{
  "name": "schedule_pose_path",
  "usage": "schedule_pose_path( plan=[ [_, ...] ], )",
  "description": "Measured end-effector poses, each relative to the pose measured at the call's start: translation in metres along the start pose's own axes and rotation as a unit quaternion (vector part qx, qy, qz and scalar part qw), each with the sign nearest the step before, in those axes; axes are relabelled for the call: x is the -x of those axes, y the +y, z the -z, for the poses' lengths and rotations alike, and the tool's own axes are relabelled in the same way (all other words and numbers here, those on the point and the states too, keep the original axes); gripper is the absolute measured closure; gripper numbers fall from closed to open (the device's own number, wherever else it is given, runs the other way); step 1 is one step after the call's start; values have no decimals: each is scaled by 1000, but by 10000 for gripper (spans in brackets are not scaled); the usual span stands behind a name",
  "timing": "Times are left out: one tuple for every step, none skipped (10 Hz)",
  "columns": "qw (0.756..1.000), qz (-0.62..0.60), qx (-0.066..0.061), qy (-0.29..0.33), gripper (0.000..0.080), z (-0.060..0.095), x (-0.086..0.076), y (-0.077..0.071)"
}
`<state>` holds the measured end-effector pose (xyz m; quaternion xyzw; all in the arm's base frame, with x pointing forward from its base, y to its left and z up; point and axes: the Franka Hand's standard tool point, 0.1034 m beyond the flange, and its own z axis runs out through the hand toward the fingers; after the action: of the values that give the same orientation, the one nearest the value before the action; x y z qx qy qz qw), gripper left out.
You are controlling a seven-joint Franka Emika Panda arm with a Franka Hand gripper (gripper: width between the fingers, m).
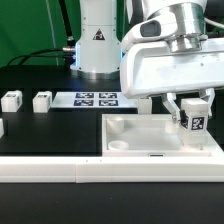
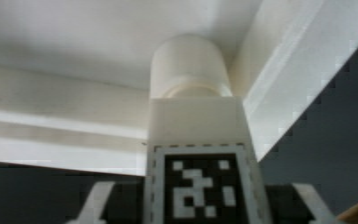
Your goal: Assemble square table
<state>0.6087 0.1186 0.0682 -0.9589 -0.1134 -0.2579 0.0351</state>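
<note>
No legible text; coded tags on leg, marker board.

Slab corner walls crowd leg in tool (two sides); bare tabletop toward exterior view's left.

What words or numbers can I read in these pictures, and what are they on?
No words or numbers can be read anywhere.
A triangle sign on the robot base: a symbol, too small to make out.
Black-white square tags on the marker board, the held leg and a loose leg: patterns, not writing.
</note>
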Motion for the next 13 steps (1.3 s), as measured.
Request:
schedule_pose_path(
  plan=[
    [1000, 0, 0, 0, 509, 0, 0, 0],
    [1000, 0, 0, 0, 509, 0, 0, 0],
    [1000, 0, 0, 0, 332, 0, 0, 0],
    [1000, 0, 0, 0, 332, 0, 0, 0],
    [1000, 0, 0, 0, 192, 0, 0, 0],
    [1000, 0, 0, 0, 163, 0, 0, 0],
    [1000, 0, 0, 0, 163, 0, 0, 0],
    [1000, 0, 0, -1, 152, 1, -1, 0],
    [1000, 1, -1, 0, 152, 8, -7, 0],
    [1000, 2, -2, -2, 151, 15, -13, -1],
    [1000, 3, -2, -4, 151, 21, -18, 0],
    [1000, 2, -3, -8, 151, 25, -22, 1],
    [1000, 3, -6, -21, 151, 22, -18, -1]
  ],
)
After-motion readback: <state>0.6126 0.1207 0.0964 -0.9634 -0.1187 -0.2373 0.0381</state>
